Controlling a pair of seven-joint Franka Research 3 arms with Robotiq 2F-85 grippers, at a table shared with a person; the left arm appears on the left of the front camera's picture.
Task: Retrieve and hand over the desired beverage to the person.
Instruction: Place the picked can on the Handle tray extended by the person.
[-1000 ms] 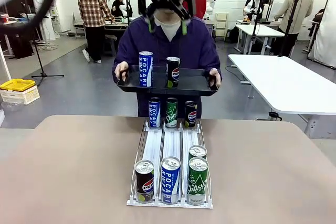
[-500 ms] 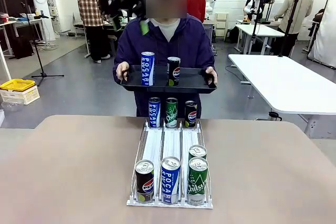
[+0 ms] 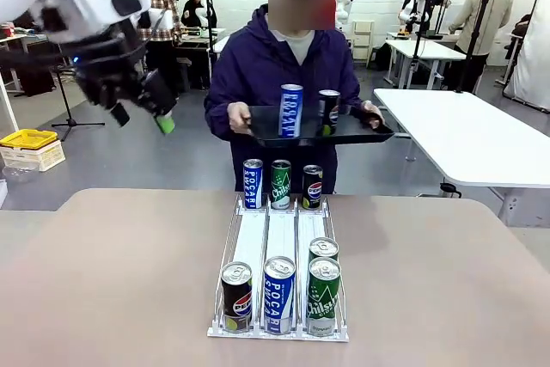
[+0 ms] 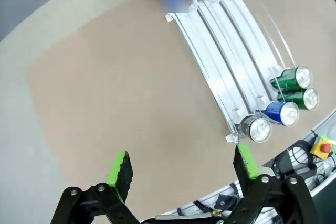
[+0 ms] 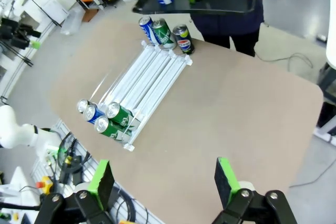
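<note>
Green-padded fingers of the left gripper [image 3: 142, 105] are now seen high at the far left, well above the table [image 3: 103, 281]; a second ago this gripper hung in front of the person [image 3: 288, 62], over the tray [image 3: 361, 133]. In the left wrist view its jaws [image 4: 181, 166] stand wide apart with nothing between them. A release onto the tray is judged to have been completed, followed by a retreat.

At centre, the rack [image 3: 279, 251] lies on the table. At its near end stand a Pepsi can [image 3: 236, 296], a Pocari can [image 3: 278, 294] and two Chilsung cans [image 3: 324, 296]. At the far end three more cans [image 3: 280, 184] stand in a row.

Beyond, the tray has been shifted rightward by the person, and a blue Pocari can [image 3: 290, 111] and a black Pepsi can [image 3: 328, 112] are carried upright on it. The handover is judged largely done.

In the right wrist view the right gripper [image 5: 163, 179] is held high over the table, jaws apart, empty.
</note>
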